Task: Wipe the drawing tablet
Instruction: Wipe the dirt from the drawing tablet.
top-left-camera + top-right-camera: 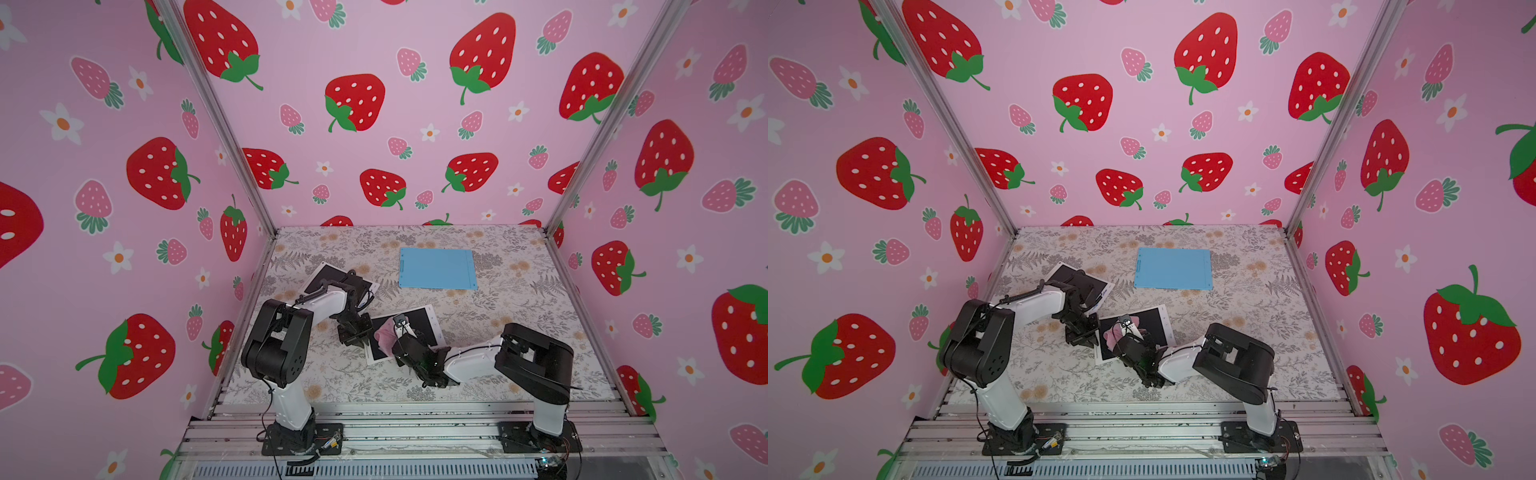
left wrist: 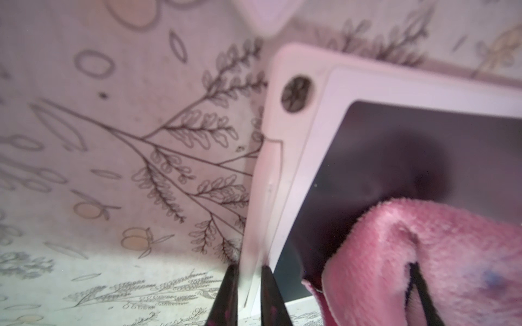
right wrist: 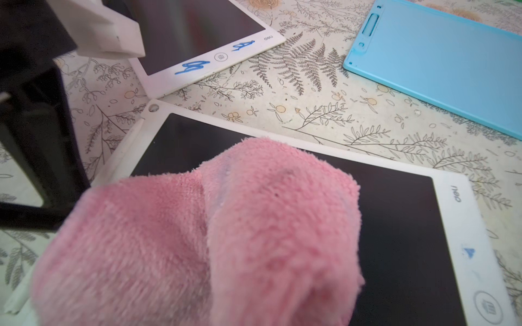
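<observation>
Tablet [image 3: 395, 225] edge pinched by left gripper [image 2: 250, 285]; cloth [image 3: 211, 240] atop.

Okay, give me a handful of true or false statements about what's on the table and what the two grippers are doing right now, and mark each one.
1. The right gripper holds a pink cloth over the dark screen of a white tablet. True.
2. The left gripper is wide open, away from everything. False: it is shut on that tablet's white edge.
3. A blue tablet lies apart from both arms, farther back on the table. True.
4. Only one white tablet is present. False: a second white tablet, with blue marks on its frame, lies partly under the left arm.
</observation>
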